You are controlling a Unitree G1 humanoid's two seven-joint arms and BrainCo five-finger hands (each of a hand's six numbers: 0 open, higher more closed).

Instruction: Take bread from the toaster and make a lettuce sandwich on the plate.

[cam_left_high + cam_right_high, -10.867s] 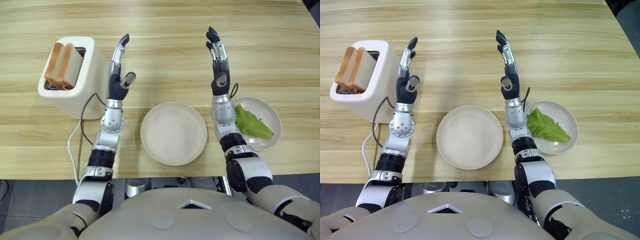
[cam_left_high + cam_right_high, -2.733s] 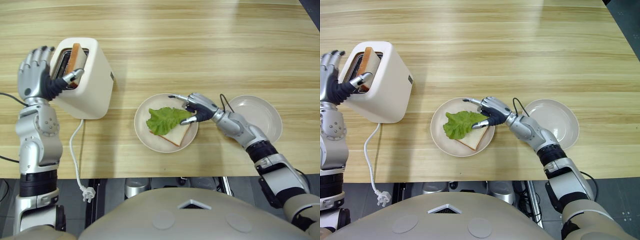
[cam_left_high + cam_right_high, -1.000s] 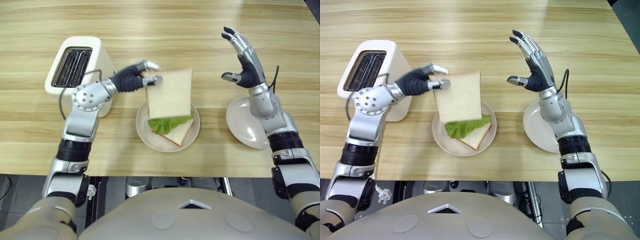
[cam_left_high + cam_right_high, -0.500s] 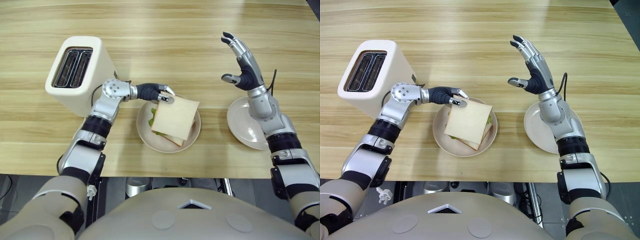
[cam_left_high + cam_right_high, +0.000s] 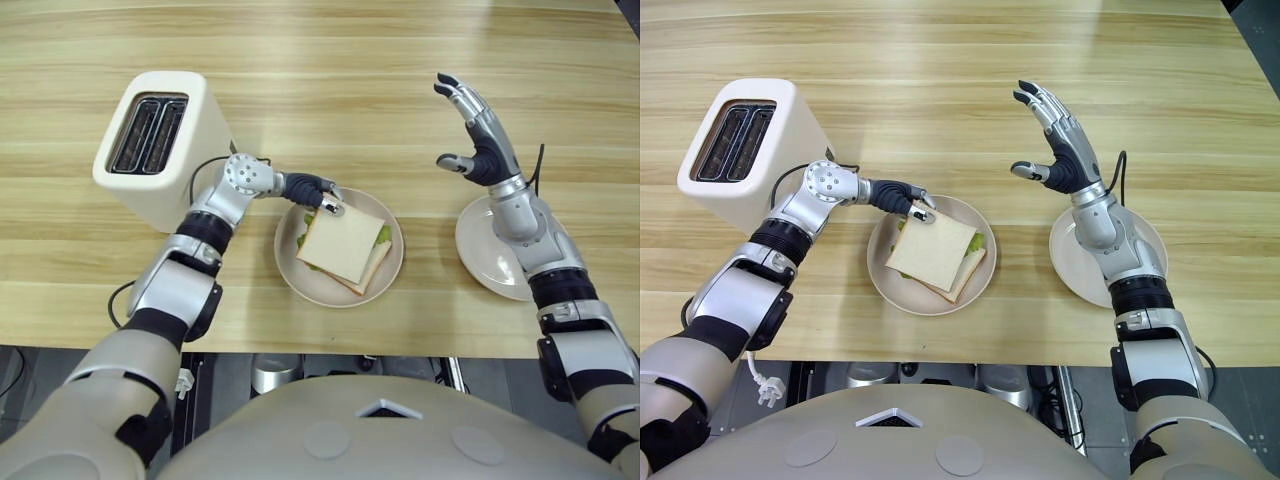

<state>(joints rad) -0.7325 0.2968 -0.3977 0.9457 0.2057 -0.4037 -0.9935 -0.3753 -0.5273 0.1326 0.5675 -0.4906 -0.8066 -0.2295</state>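
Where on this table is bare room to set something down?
Bare: the far table beyond the toaster and the right hand, and the strip between the sandwich plate and the small plate. Crowded: between toaster and sandwich plate, where the left hand grips the top slice.

The top slice point(image 5: 343, 241) hides the lettuce point(image 5: 383, 235) except green edges. The right forearm point(image 5: 527, 226) covers part of the side plate point(image 5: 476, 252).
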